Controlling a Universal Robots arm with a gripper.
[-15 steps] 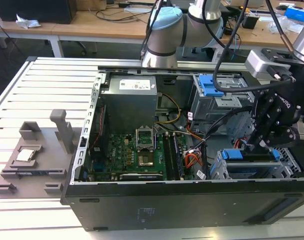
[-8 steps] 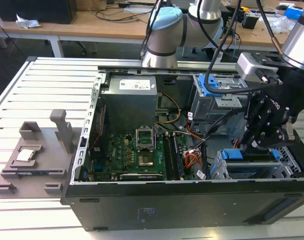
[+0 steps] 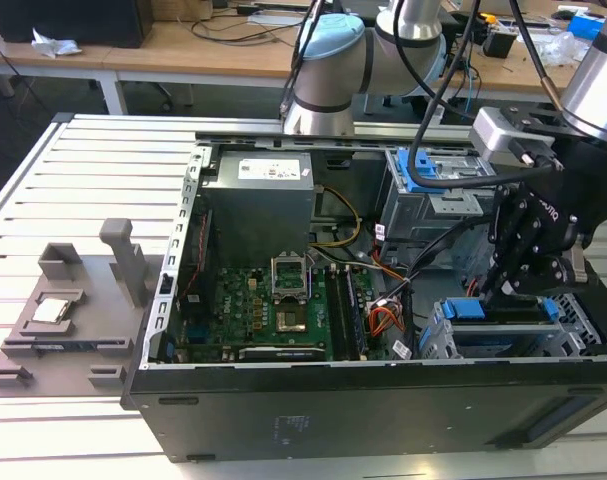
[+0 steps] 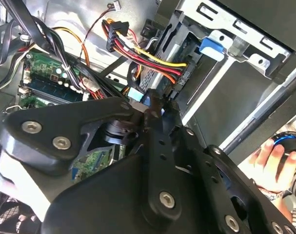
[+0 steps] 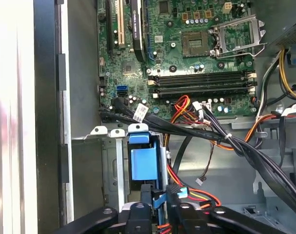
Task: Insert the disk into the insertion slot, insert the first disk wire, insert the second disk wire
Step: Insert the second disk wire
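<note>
**Gripper working at the drive cage, wires close by**

The disk [image 3: 503, 312], in its blue frame, sits in the insertion slot [image 3: 473, 340] at the exterior view's lower right of the open computer case [image 3: 283, 400]. The gripper [image 3: 513, 290] hangs right over it; it is part open. The wire bundle [image 5: 196, 126] crowds the cage, so a connector could snag or seat crooked.

The flat silver-grey hard drive in its bright blue plastic frame [image 3: 503, 310] lies seated in the low perforated silver-grey sheet-metal drive cage [image 3: 453, 340], at the open computer case's corner on the exterior view's right, blue frame end facing up.
</note>
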